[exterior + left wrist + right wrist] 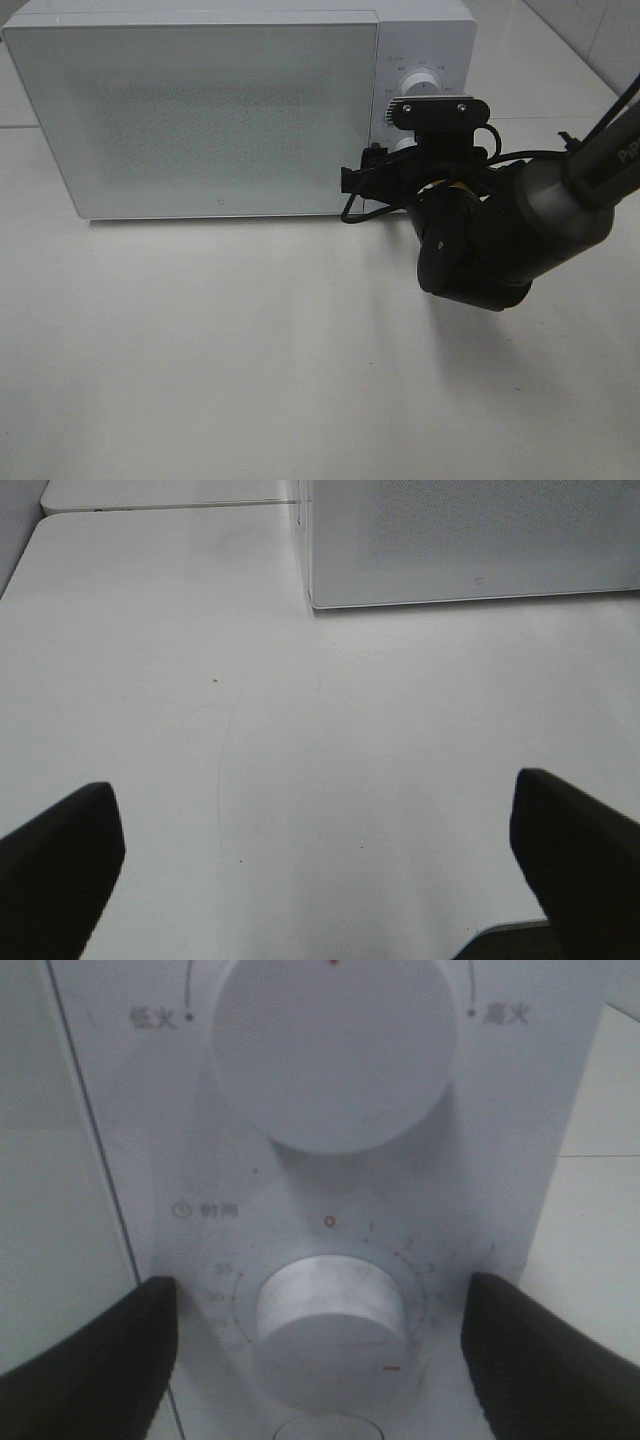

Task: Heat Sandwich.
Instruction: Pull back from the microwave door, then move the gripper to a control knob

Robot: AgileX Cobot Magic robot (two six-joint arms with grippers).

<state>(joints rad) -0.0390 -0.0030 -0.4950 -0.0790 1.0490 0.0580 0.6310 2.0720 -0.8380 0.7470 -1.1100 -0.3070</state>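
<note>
The sandwich is out of view in every frame. The white microwave [200, 110] stands at the back of the table with its door shut. My right gripper [385, 165] is at its control panel. In the right wrist view the gripper [320, 1300] is open, with a finger [90, 1360] on either side of the lower timer knob [330, 1325] and not touching it. The knob's red mark points to the lower right, away from the 0. The upper power knob [335, 1045] sits above it. My left gripper [315, 785] is open and empty above the bare table.
The white table [250, 360] spreads in front of the microwave. The left wrist view shows the microwave's lower left corner [315, 600] and the table's far edge [150, 510]. The right arm [520, 220] reaches in from the right.
</note>
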